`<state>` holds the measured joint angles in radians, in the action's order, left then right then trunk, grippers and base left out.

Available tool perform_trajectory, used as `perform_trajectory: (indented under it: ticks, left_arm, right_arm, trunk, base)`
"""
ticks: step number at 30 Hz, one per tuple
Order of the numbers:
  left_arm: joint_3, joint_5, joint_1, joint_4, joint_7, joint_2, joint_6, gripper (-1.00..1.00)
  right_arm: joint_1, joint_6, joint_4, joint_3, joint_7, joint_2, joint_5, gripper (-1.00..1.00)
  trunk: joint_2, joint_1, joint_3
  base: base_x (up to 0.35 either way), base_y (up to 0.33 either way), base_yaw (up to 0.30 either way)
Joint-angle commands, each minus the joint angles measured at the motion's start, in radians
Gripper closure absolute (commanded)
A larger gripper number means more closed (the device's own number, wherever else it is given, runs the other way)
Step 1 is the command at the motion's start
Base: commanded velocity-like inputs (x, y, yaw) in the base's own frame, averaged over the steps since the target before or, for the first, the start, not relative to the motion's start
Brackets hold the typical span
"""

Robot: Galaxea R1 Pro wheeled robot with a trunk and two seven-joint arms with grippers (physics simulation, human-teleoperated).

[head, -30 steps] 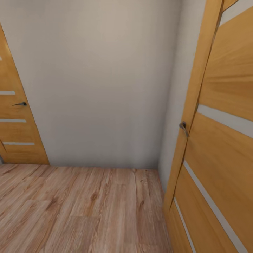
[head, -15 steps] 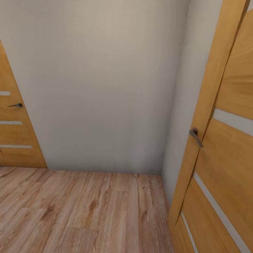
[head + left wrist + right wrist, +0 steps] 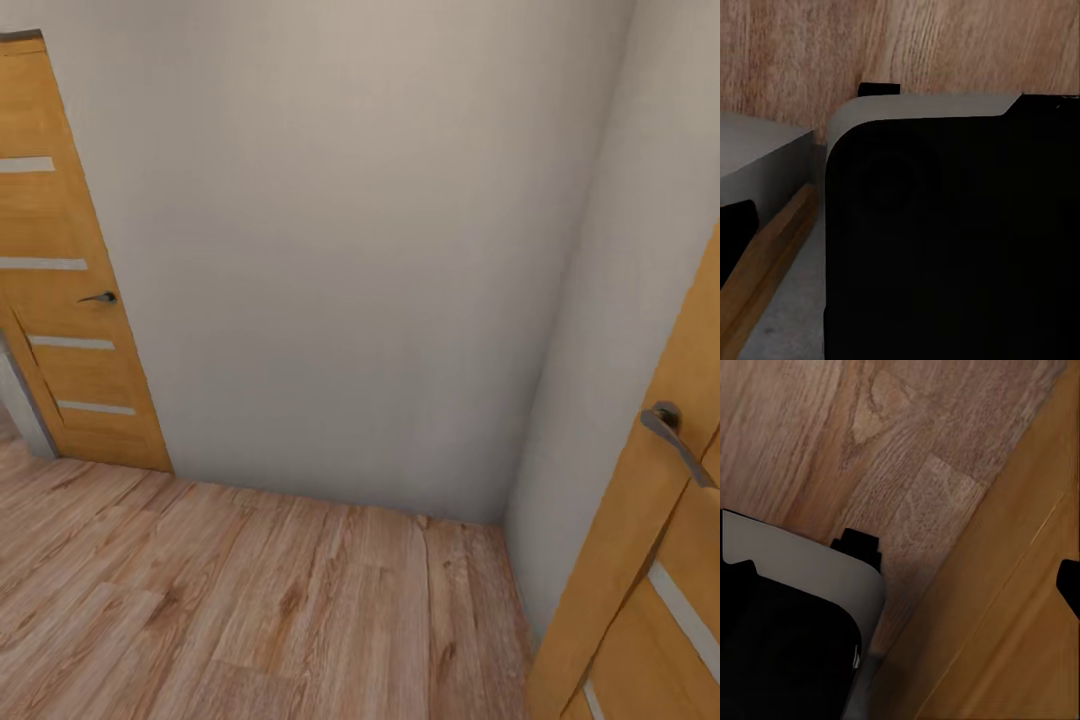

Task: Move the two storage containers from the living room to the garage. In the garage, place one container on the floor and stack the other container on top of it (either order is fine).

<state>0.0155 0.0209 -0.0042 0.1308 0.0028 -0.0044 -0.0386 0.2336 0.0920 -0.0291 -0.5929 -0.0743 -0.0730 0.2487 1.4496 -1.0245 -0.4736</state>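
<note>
The robot is on its way, and no orange-red container shows, so where the two are cannot be told. Nearest, the wrist views look down on the robot's own dark body [image 3: 945,240] with its pale grey edge [image 3: 802,562], over the wood-plank floor [image 3: 250,600]. That suggests both arms hang low beside the body. Dark pincer fingertips can be made out at the side edges of these views, wide apart, so the grippers are open.

Next comes the near door [image 3: 640,560] with its handle [image 3: 675,435]. It has slid toward the picture's edge since a second ago, so the camera has turned. Beyond it stands the pale wall [image 3: 350,250], and left of that the far door [image 3: 70,280]. The robot seems to be travelling between rooms.
</note>
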Motion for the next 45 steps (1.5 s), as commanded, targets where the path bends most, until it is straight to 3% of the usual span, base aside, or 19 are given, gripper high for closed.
perform_trajectory:
  ticks: [1,18,45]
  left_arm:
    - [0.001,0.002,0.0,0.0,0.0,0.0,-0.003,-1.0]
    - [0.001,0.002,0.0,0.0,0.0,0.0,-0.003,-1.0]
    - [0.001,0.004,0.0,0.0,0.0,0.0,-0.003,-1.0]
  right_arm:
    - [0.001,0.006,-0.003,-0.007,-0.006,0.0,0.011,-1.0]
    - [0.001,0.003,-0.003,-0.007,-0.006,0.002,0.011,-1.0]
    - [0.001,0.006,-0.003,-0.007,-0.006,0.002,0.01,-1.0]
  trunk:
    - [0.0,0.0,-0.001]
    - [0.0,0.0,-0.001]
    - [0.0,0.0,-0.001]
  base:
    - [0.293,0.0,0.072]
    - [0.292,0.0,0.014]
    - [0.271,0.0,0.262]
